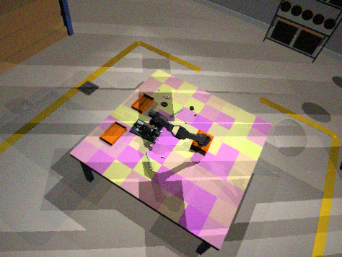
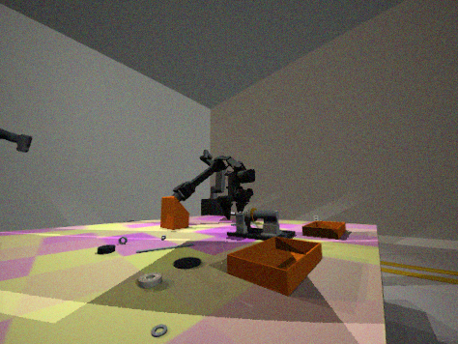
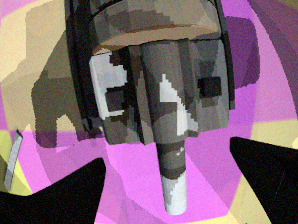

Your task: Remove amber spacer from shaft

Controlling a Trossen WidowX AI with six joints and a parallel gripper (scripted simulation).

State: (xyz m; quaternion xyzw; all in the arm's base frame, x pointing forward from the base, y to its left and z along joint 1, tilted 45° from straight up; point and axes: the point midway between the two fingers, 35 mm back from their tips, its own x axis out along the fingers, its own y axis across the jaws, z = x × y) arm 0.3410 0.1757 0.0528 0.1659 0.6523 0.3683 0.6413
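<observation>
The shaft (image 3: pixel 175 197) sticks out of a grey bracket (image 3: pixel 210 107) (image 2: pixel 241 223) as a short pale stub. Behind the bracket, an amber spacer (image 2: pixel 251 215) shows beside the grey cylindrical housing (image 2: pixel 268 216); it stands on the shaft line, above the black base plate (image 2: pixel 285 235). Other spacers cannot be told apart. In the wrist view a tan band (image 3: pixel 160 35) crosses above the bracket. My gripper (image 3: pixel 168 155) (image 2: pixel 234 214) is open and empty, with its dark fingers on either side of the protruding shaft, wide of it and not touching. The spacer's inner edge is hidden.
Orange trays (image 1: pixel 143 103) (image 1: pixel 113 133) (image 2: pixel 272 281) lie near the fixture. A black disc (image 2: pixel 187 263), a grey ring (image 2: pixel 150 280), a washer (image 2: pixel 158 330) and thin rods (image 1: pixel 177 112) (image 1: pixel 149 161) lie on the table. My arm's orange base (image 1: pixel 208 136) (image 2: pixel 171 213) stands opposite the fixture.
</observation>
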